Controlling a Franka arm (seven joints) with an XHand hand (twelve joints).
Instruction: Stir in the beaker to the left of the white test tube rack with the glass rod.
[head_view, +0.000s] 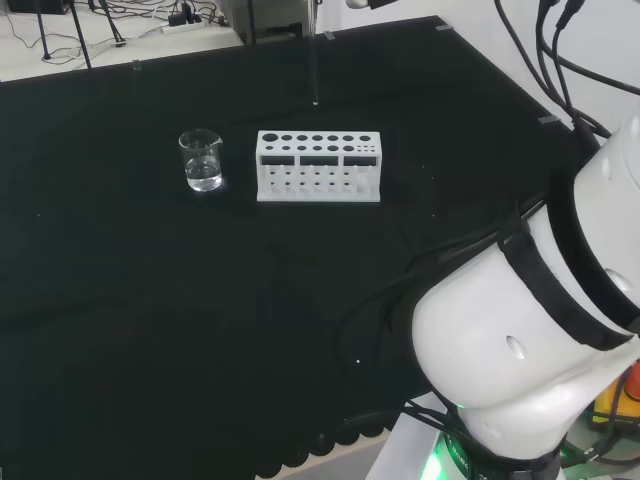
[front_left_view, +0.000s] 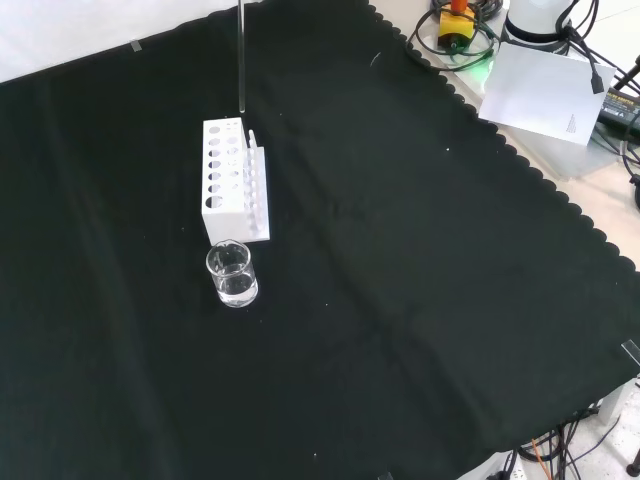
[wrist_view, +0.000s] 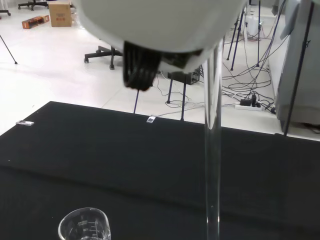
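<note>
A clear beaker (head_view: 203, 160) with a little clear liquid in its bottom stands on the black cloth (head_view: 150, 300), just to the left of the white test tube rack (head_view: 318, 166) in the head view — near it, but apart. In the front view the same beaker (front_left_view: 232, 274) sits just below the rack (front_left_view: 234, 180), closer to the camera.

The glass rod (head_view: 315, 60) hangs upright above the cloth, its lower tip beyond the rack in the head view and well apart from the beaker. In the front view the rod (front_left_view: 241, 60) comes down from the top edge and ends just above the rack's far end.

In the wrist view the rod (wrist_view: 213, 150) runs straight down from beneath the blurred white part of the hand (wrist_view: 160, 22) (the beaker's rim (wrist_view: 84, 226) shows off to one side of it) — whether the fingers pinch it, I cannot tell.
</note>
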